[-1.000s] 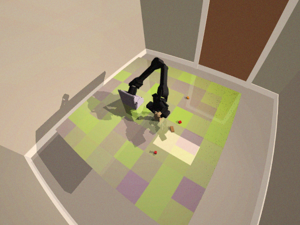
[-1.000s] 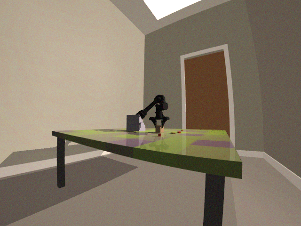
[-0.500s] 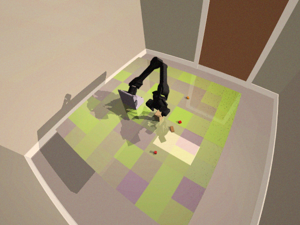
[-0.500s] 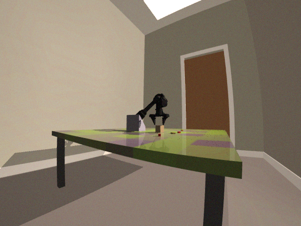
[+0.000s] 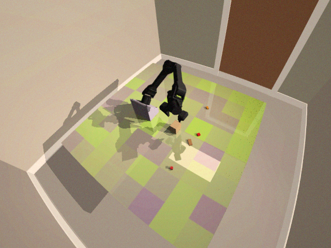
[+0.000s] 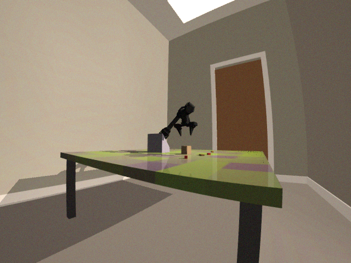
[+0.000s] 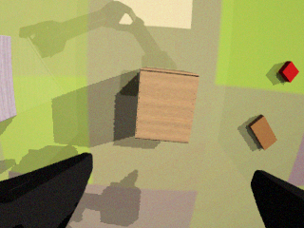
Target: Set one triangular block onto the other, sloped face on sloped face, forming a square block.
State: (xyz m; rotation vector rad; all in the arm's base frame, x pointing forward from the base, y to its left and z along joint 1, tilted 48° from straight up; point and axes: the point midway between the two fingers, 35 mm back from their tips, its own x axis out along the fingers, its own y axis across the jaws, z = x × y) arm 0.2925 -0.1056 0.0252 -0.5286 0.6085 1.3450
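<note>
My pincer is spread wide with nothing in it, raised off the table. The wooden block sits on the table below it, apart from both fingertips, top looking level. A brown piece lies near the block, off to one side of the pincer.

Sunlight throws a pale patch at five o'clock on my green-and-mauve checkered table; a brown door stands at one o'clock.
</note>
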